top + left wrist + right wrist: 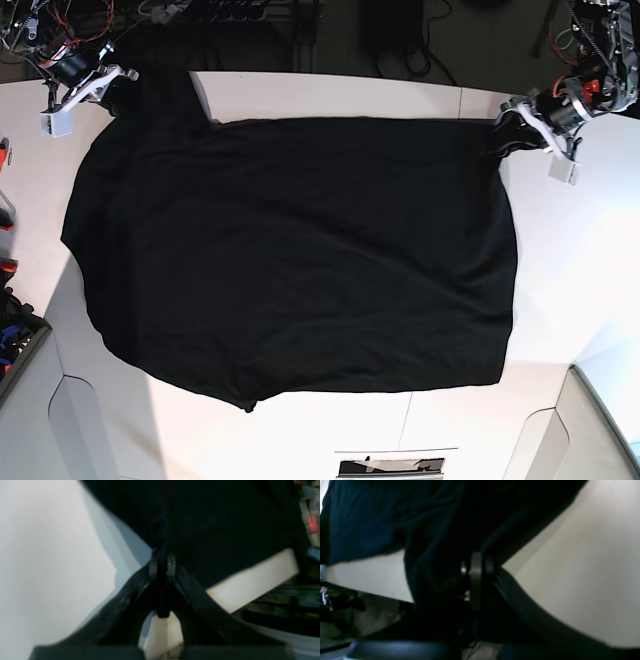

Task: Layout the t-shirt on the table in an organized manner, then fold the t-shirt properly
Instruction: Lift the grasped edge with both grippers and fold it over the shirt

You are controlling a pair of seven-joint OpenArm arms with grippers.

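Black t-shirt (pixel 290 250) lying spread across the white table (pixel 590 260), left gripper (pixel 162 566) pinching its far corner, right gripper (pixel 476 567) clamping the other far corner

A robotics lab – loose wiring (pixel 60 25) and electronics crowd the white table's (pixel 330 95) far edge.

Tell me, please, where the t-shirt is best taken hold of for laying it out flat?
Probably at its two far corners, from the table's far edge, where each pincer already pinches the t-shirt: left pincer, right pincer. The cloth spreads wide between those corners, so pulling them apart should flatten it.
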